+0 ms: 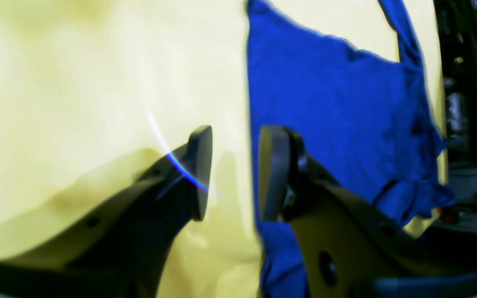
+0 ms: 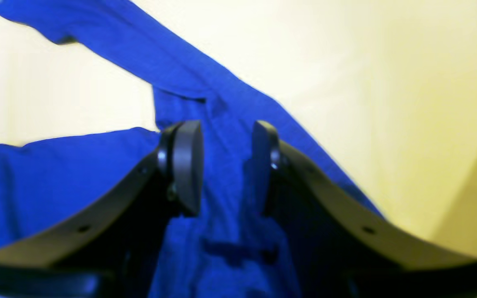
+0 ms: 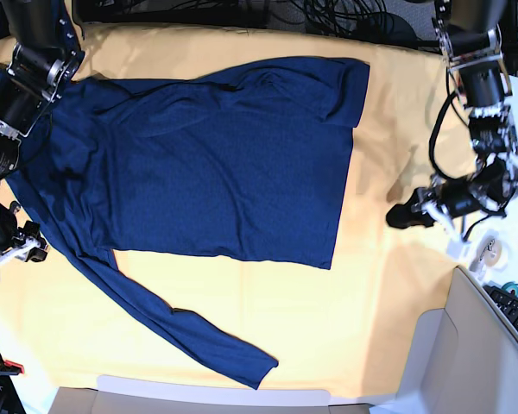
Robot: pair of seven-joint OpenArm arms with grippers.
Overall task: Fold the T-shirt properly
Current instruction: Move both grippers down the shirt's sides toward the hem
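Nearest the lens, the left gripper [image 1: 235, 174] hangs parted and empty beside the T-shirt [image 3: 216, 164] – spread flat for folding, one sleeve trailing toward five o'clock – while the right gripper [image 2: 227, 165] gapes empty above it.

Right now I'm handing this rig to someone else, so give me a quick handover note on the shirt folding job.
Left gripper: open, empty, above the yellow cloth just off the shirt's edge.
Right gripper: open, empty, over the fabric.
T-shirt: spread flat on the cloth, one long sleeve trailing toward the near edge.
Done: shirt laid out; no fold visible yet.
Left: fold in the sleeves, then the body.
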